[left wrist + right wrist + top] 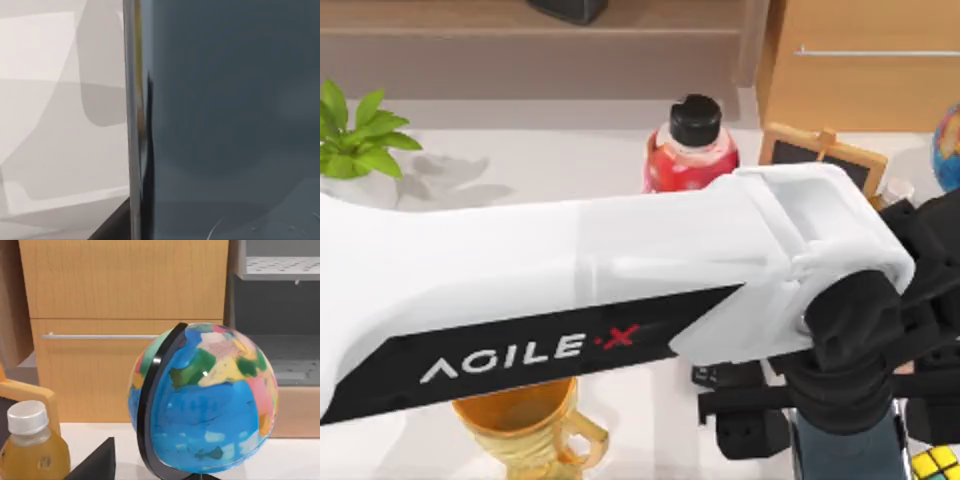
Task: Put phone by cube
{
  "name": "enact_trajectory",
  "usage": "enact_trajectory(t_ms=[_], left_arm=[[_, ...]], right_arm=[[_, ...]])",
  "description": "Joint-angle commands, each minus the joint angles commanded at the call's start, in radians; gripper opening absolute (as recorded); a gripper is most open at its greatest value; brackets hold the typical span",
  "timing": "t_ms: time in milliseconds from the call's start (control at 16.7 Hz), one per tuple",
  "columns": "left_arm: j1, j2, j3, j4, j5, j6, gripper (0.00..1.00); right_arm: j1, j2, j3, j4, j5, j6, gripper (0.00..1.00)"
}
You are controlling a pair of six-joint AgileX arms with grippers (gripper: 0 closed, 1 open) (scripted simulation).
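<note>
Left tool [845,420], opening not discernible, poised low at desk's right with phone [847,445] directly beneath, cube [937,464] just rightward; right arm parked.

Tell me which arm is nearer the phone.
Left. Its gripper is right over the phone, beside the cube. The right arm sits at the table's right edge, farther back near the globe.

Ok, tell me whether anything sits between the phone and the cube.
Nothing visible does. In the top view the phone hangs under the left gripper at the table's right front, and the cube lies just to its right, with a narrow strip of bare table between them.
</note>
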Motion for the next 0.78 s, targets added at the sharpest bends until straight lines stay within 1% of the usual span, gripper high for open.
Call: enact_trajectory(t_ms=[420,780], left_arm=[[0.000,0.015,-0.027,0.036,-0.002,0.000,0.00],[0.006,0.073,-0.082,0.060,-0.008,0.000,0.00]], right_arm=[[0.000,0.000,0.000,0.000,0.000,0.000,1.00],[0.000,0.000,0.000,0.000,0.000,0.000,1.00]])
